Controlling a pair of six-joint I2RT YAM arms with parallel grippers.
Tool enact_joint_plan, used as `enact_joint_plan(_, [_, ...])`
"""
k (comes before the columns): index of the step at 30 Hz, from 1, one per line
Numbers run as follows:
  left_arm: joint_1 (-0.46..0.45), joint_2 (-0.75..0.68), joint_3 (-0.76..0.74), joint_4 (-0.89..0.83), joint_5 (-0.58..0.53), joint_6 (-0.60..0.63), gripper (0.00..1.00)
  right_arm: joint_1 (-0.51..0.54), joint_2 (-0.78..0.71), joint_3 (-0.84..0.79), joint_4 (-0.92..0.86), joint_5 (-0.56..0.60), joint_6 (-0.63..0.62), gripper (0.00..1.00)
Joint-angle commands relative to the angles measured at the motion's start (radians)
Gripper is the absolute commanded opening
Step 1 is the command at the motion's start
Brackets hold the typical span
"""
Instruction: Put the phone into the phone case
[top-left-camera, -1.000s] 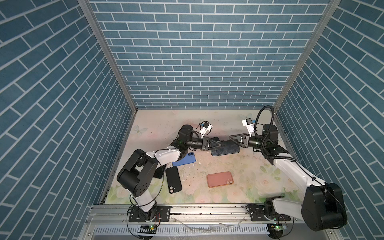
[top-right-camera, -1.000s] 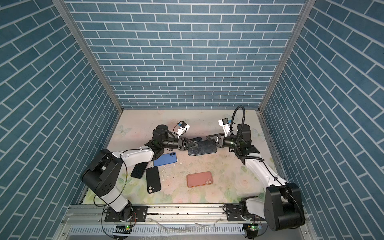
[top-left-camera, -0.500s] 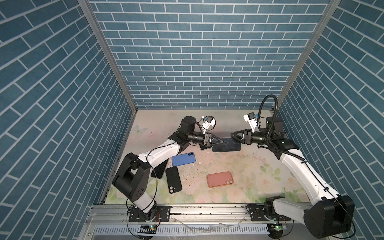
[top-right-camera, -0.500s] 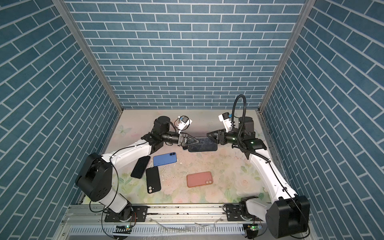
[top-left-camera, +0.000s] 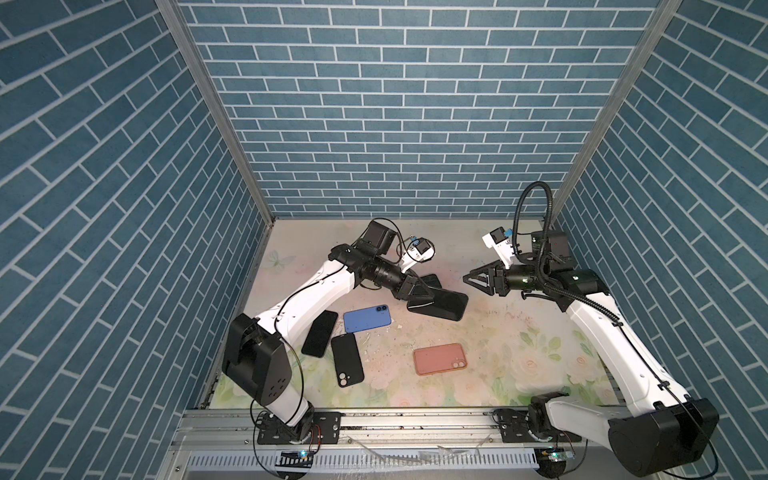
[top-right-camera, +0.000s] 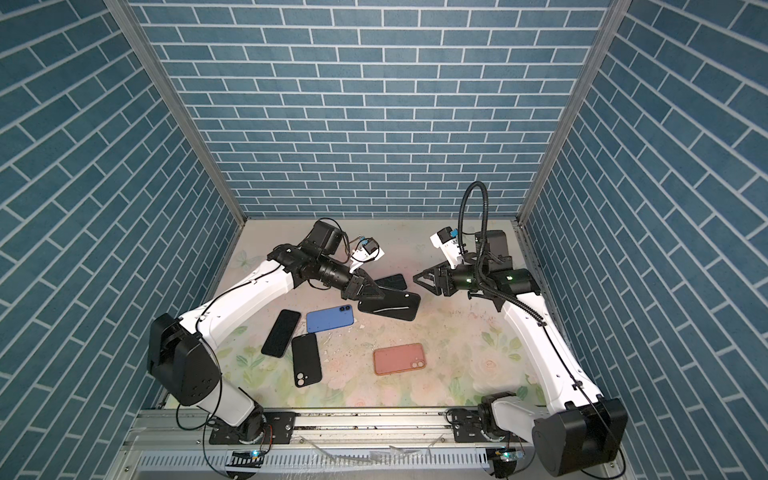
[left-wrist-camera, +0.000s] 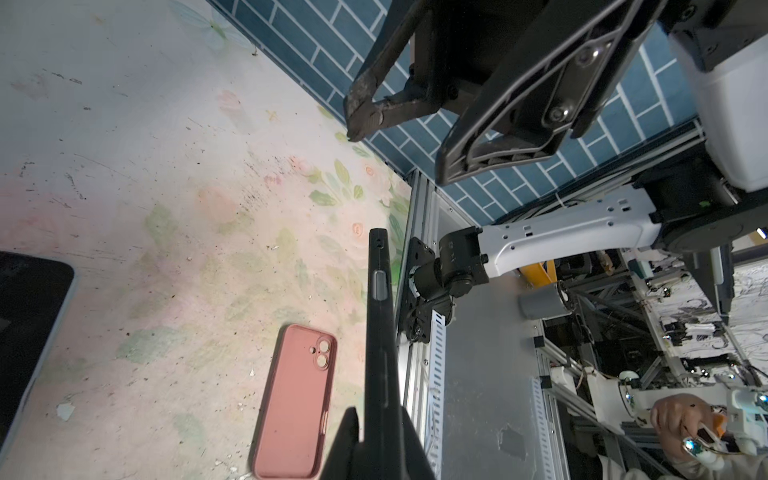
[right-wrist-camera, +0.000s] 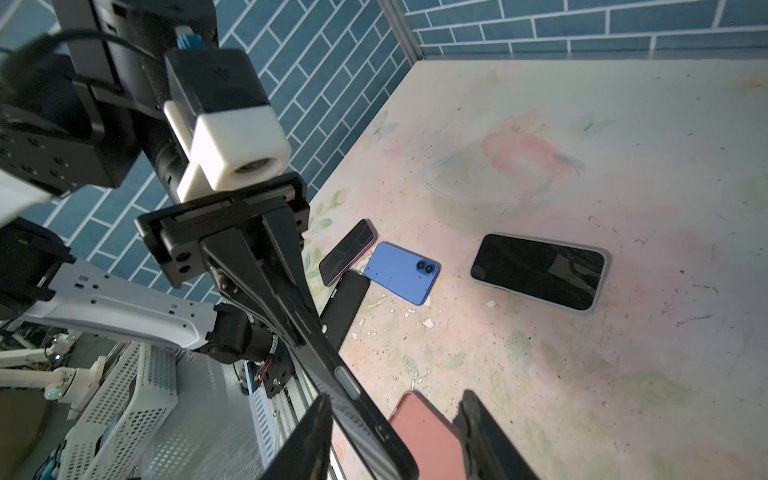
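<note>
- Holding the black phone case (top-left-camera: 440, 305) by one end, your left gripper (top-left-camera: 417, 293) is clamped on it, clear of the table (top-left-camera: 498, 353).
- Your right gripper (top-left-camera: 471, 280) sits near the free end, jaws parted, gripping nothing.
- Dark-screened phone (right-wrist-camera: 540, 270) lies flat behind the left gripper; pink case (top-left-camera: 440, 359) lies nearer the rail.

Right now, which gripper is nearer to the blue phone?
Left. The left gripper, shut on a black cased phone, hangs close behind the blue phone; the open right gripper is farther off, beyond the held phone.
</note>
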Motion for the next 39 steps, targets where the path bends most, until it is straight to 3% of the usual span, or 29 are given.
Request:
enact_joint_plan(1, [0.003,0.044,0.056,-0.127,0.029,0.136,0.00,0.017,0.032,-0.028,-0.065,-0.099,-0.188,0.51])
enact_joint_plan(6, [0.003,0.072,0.082,-0.142,0.043,0.154,0.00,0.031,0.110,-0.027,-0.072,-0.181,-0.244,0.50])
enact_joint_plan(16, [0.001,0.059,0.054,-0.120,0.039,0.275,0.00,0.089,0.214,-0.013,-0.118,-0.180,-0.301,0.46])
enact_joint_plan(24, [0.002,-0.062,-0.119,0.015,-0.039,0.460,0.00,0.089,0.151,-0.078,-0.006,-0.201,-0.234,0.43])
enact_joint_plan(39, [0.001,-0.028,-0.082,-0.008,-0.022,0.552,0.00,0.147,0.146,-0.095,-0.025,-0.184,-0.251,0.45])
